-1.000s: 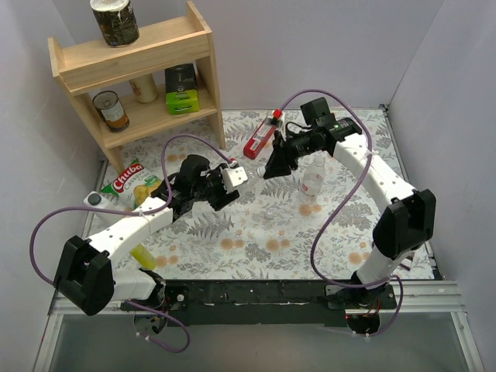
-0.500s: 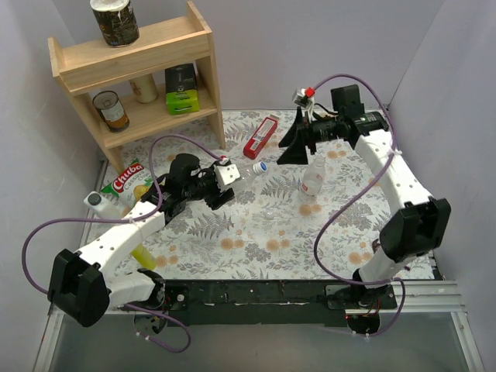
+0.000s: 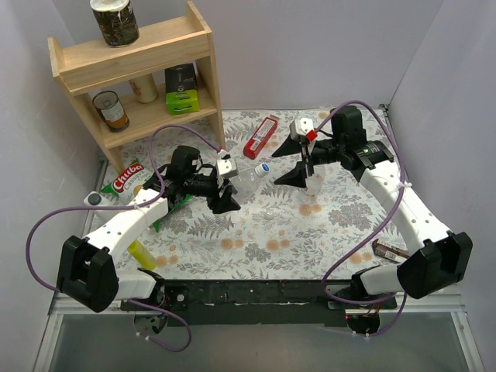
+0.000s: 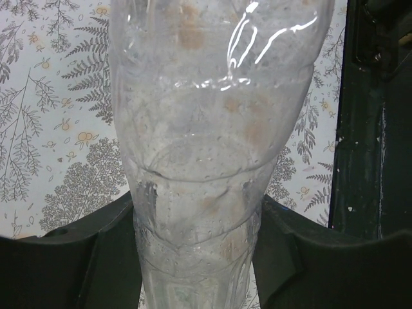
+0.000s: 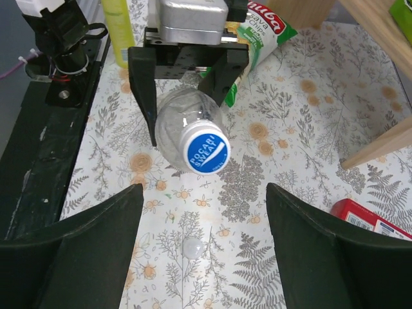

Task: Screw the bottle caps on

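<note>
The left gripper [image 5: 187, 106] clamps the plain bottle [image 4: 206, 129], its blue cap [image 5: 205, 153] apparently on, while the right gripper [image 5: 205, 193] stands open and empty and 1 pale cap [image 5: 192, 246] lies loose.

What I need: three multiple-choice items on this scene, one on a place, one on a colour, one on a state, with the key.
1. The pale cap lies:
A) in the right claw
B) on the tablecloth
C) on the plain bottle

2. The bottle's cap is:
A) red
B) green
C) blue and white

3. The right claw is:
A) open and empty
B) shut on a cap
C) shut on the plain bottle

Key:
1. B, the right wrist view shows it flat on the cloth.
2. C, it faces that camera.
3. A, it stands wide with nothing in it.
</note>
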`<state>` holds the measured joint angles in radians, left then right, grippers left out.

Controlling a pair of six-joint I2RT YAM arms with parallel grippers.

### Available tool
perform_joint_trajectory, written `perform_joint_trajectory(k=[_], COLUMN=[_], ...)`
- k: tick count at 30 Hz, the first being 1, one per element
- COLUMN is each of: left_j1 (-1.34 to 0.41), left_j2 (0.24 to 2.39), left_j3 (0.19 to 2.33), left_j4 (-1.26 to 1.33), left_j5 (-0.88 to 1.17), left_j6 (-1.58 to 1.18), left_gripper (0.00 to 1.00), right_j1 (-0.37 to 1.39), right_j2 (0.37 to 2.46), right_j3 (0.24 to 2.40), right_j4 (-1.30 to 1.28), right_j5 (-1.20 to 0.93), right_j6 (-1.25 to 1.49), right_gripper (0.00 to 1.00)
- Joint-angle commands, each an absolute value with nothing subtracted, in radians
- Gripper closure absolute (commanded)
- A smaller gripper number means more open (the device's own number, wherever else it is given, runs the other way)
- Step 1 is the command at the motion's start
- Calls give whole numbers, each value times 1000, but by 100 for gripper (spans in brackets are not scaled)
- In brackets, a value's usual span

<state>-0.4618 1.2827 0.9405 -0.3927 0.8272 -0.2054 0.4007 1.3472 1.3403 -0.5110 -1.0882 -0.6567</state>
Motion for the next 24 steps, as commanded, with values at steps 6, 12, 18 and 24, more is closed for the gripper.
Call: perform_joint_trajectory(k=[6,12,18,24], left_j1=[-460,-460,-460,-460], left_j2=[1258,1259,1266,1272], left_j3=[968,974,980,983], left_j4=[-425,-428,-428,-428], left_j5=[874,874,882,888], left_j6=[-195,-179,-170,-156], left_gripper=[100,100,100,100], right_j1=[405,406,423,442], right_j2=[1388,1414,1420,1431], right_j3=[1315,1327,1328,1325], right_j4=[-272,-255,-278,-265], right_j5=[-1147,-1204,-1209,-1206], right_j6=[-493,-428,-426,-414], right_gripper=[23,33,36,41])
